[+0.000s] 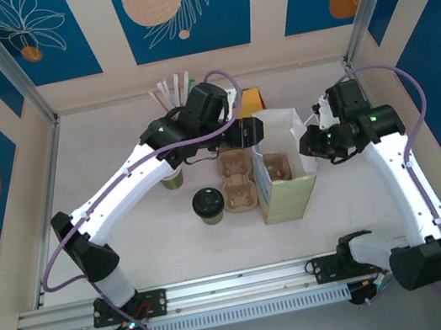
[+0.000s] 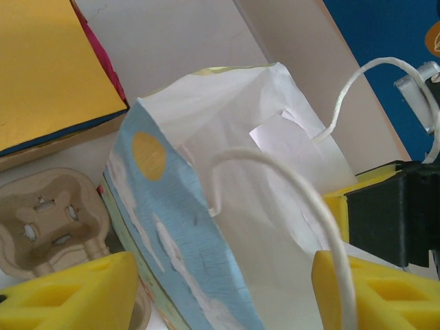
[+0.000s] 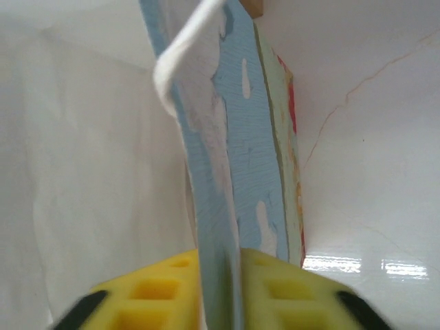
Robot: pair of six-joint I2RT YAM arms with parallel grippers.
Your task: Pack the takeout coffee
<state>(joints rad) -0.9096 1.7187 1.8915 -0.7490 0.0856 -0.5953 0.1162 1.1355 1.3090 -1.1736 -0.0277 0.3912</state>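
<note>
Takeout coffee (image 1: 209,204) beside cup carrier (image 1: 238,181), left jaws wide at paper bag (image 1: 288,200), right jaws pinching its wall

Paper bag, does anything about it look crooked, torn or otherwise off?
Only slightly: the paper bag stands upright, but its white top edge is crumpled and bowed where the right gripper pinches one wall. No tear or spill visible.

bag (image 2: 172,234): blue, white clouds | takeout coffee (image 1: 209,205): black lid, seemingly olive

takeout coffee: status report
Left gripper open at paper bag mouth. Right gripper pinching its wall. Takeout coffee on table, untouched. Cup carrier between coffee and bag.
</note>
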